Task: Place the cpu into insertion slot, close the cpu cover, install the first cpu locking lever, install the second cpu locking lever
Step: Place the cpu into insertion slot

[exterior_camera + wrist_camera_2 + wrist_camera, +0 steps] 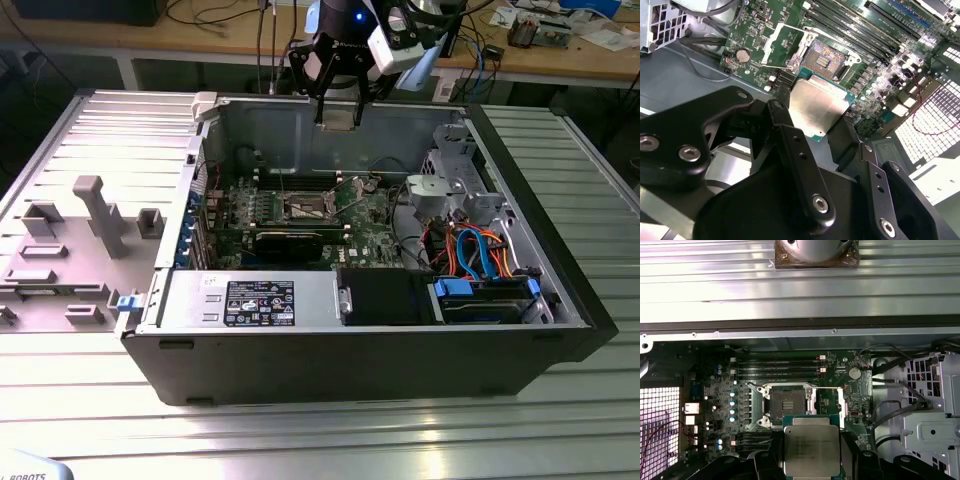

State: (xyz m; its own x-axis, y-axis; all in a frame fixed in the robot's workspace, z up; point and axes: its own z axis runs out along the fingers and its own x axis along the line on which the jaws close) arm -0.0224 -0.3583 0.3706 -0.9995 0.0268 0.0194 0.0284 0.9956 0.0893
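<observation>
My gripper [340,118] hangs above the open computer case and is shut on the cpu [340,110], a flat silver-grey square chip. In both wrist views the cpu [817,105] [811,447] sits between the black fingers [782,122], held above the green board. The insertion slot [822,60] [787,402] [305,208] lies open below, its dark centre exposed inside a silver rim. The cpu cover [782,42] [841,402] is swung up and open beside the slot. A thin wire locking lever [826,388] stands raised beside the slot.
Long black memory slots [777,371] run beside the socket. A black graphics card [290,240] lies across the board. The drive cage with blue and orange cables [480,255] fills the exterior view's right. The case wall [300,130] rises behind the board.
</observation>
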